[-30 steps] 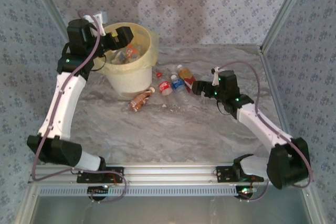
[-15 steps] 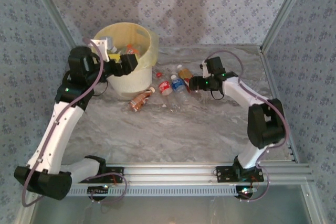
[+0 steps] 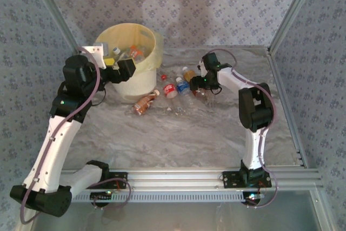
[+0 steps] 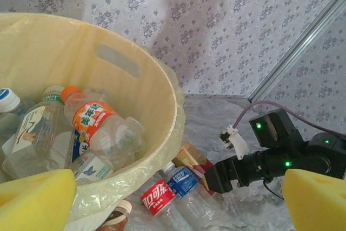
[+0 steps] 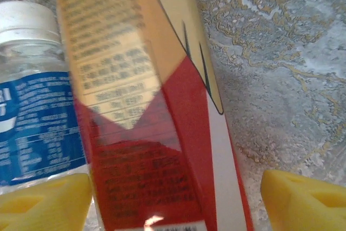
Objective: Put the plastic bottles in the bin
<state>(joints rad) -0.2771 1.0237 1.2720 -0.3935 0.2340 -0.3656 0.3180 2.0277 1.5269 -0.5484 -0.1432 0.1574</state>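
Right wrist view: right claw (image 5: pixel 173 182), jaws mostly open astride the red-and-tan-labelled bottle (image 5: pixel 146 96), firm grip not ascertainable; bottle flat on tabletop (image 5: pixel 281 52), right of the bin (image 3: pixel 138 82), long axis running straight away from claw; farther, left claw (image 3: pixel 123 70) wide open, empty, just beside the bin's rim.

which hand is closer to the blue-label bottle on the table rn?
Right. The right hand straddles the red-and-tan bottle lying right beside the blue-label bottle; the left hand hovers by the bin rim, farther off.
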